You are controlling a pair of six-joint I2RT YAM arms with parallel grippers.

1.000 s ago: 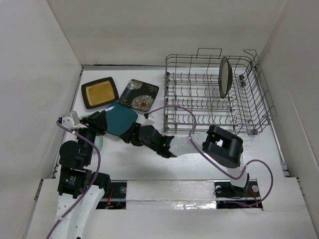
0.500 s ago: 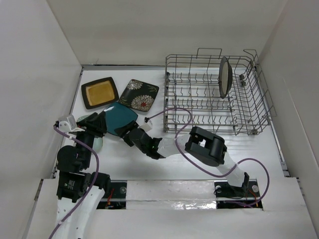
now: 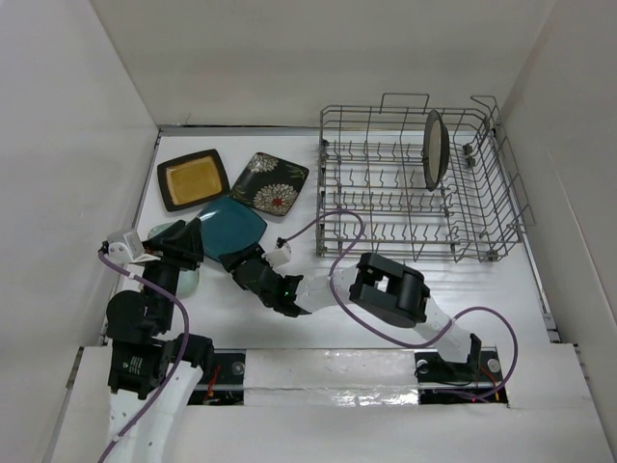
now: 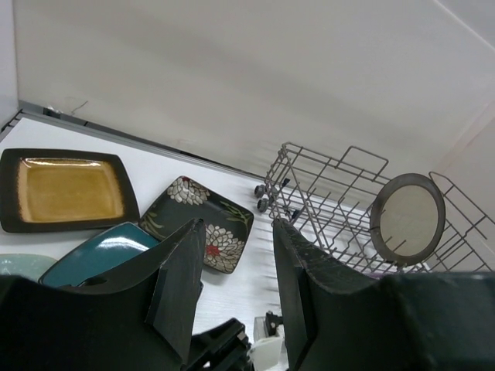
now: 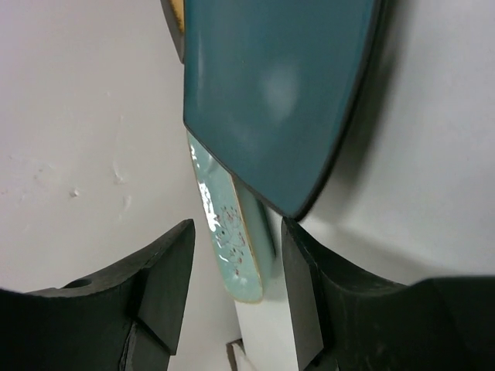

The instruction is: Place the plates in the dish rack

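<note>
The teal plate (image 3: 234,227) lies left of centre, its left part over a pale aqua dish (image 3: 183,280). My right gripper (image 3: 238,264) is open at the teal plate's near edge. In the right wrist view the teal plate's corner is just ahead of its right-hand jaw, with the aqua dish beyond. My left gripper (image 3: 193,236) is open and empty over the teal plate's left side. The mustard-centred plate (image 3: 193,179) and the flowered plate (image 3: 269,183) lie flat behind. The round metallic plate (image 3: 436,148) stands upright in the dish rack (image 3: 482,207).
The white side wall runs close along the left of the plates. Purple cables loop over the table between the rack's near edge and the right arm (image 3: 386,289). The left wrist view shows the flowered plate (image 4: 220,224), the mustard plate (image 4: 66,189) and the rack (image 4: 332,201).
My right arm has swung left, bringing its gripper down to the near edge of the teal plate. My left arm has drawn slightly left and back.
</note>
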